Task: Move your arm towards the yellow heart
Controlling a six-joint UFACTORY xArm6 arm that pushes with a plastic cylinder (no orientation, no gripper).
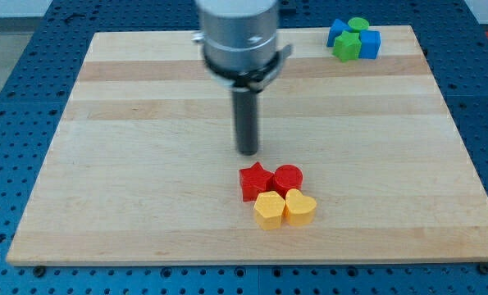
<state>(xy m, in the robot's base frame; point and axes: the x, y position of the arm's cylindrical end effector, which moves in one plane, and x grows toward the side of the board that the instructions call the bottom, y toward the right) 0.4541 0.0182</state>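
The yellow heart [300,207] lies near the board's bottom middle, right of a yellow hexagon [269,211]. A red star [255,180] and a red cylinder [287,178] sit just above them, all four touching in a cluster. My tip [248,152] is a dark rod end just above the red star, up and to the left of the yellow heart, apart from the cluster.
At the board's top right is a second cluster: a green cylinder [358,25], a green block [347,46], a blue cube [369,44] and a blue block [335,31]. The wooden board [145,164] lies on a blue perforated table.
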